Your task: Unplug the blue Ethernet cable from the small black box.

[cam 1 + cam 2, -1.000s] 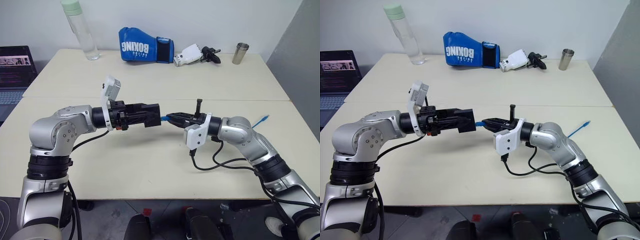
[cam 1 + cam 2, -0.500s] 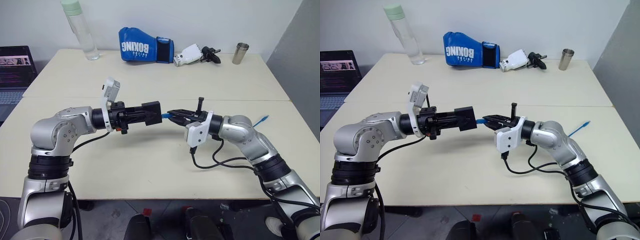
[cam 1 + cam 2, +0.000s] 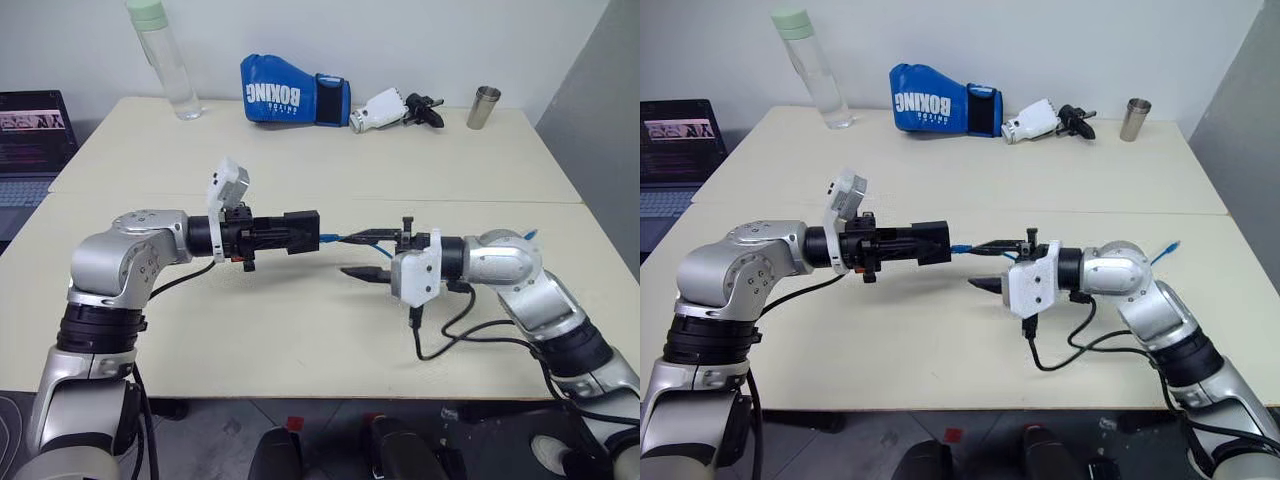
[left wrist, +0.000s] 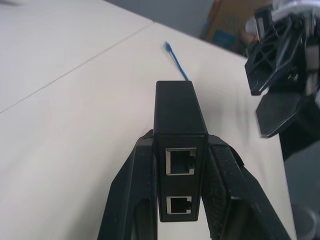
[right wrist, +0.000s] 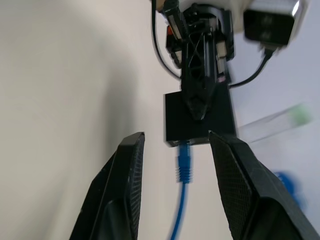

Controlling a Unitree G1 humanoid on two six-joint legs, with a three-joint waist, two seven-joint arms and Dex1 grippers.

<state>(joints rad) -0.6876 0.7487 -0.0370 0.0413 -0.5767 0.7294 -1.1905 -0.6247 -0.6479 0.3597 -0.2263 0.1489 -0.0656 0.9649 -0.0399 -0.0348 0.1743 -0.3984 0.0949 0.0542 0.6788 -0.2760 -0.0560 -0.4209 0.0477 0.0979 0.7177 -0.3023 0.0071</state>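
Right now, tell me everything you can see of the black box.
The black box is a small matte block, plastic by its look, held above the table between the left gripper fingers, which are shut on its two sides. The face toward the left wrist has two empty sockets, one above the other. On the far face the blue cable is still plugged in. The right gripper is open and not touching the box.

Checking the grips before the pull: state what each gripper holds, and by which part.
The left gripper clamps the small black box by its two side faces. The right gripper is open, holding nothing; the blue Ethernet cable runs between its fingers.
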